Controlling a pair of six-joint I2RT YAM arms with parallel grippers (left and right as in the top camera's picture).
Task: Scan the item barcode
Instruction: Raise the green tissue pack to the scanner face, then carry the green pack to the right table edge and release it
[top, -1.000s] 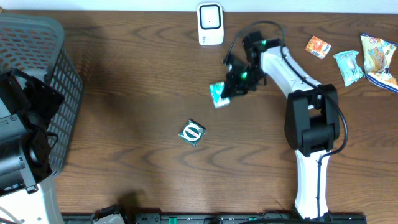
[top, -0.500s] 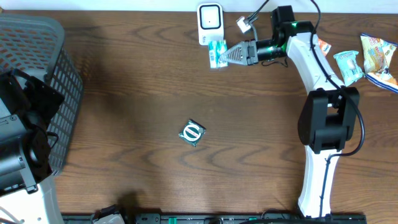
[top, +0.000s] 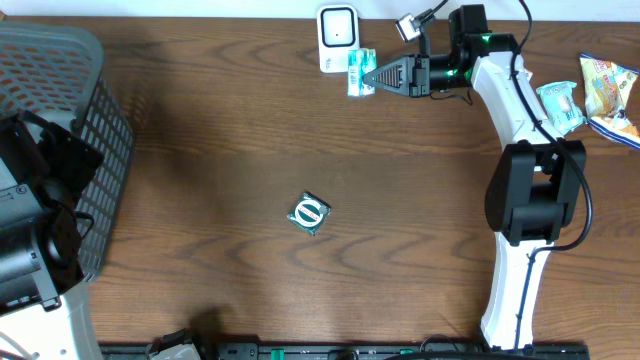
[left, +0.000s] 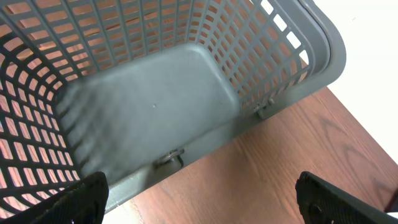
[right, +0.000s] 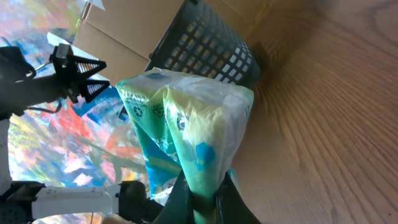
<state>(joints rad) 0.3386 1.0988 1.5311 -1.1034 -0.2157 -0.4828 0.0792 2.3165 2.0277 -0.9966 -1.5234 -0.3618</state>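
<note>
Dark-brown wood-grain table (top: 220, 150) spreads beneath two robot arms. At its far edge the right gripper (top: 370, 76) reaches in from the right and holds a green-and-white plastic packet (top: 358, 72) just beside a white box-shaped scanner (top: 338, 38), on the scanner's right side. From above I cannot tell whether packet and scanner touch. The right jaws are clamped on the packet: in the wrist view its crinkled film is pinched at the lower edge between two dark fingers (right: 186, 200), with the rest of the packet standing out beyond them. At the table's left end, the left gripper (left: 202, 208) hangs over a grey plastic lattice basket (top: 95, 130), its jaws spread wide apart with nothing between them. Its camera looks down past the rim onto the basket's solid grey floor. Near the middle of the table a small square teal packet (top: 309, 213) with a white ring mark lies flat, well apart from both arms. At the far right edge lie three more snack packets: an orange one (top: 511, 75), a pale-green one (top: 558, 105) partly behind the right arm, and a yellow-and-blue one (top: 605, 90).
</note>
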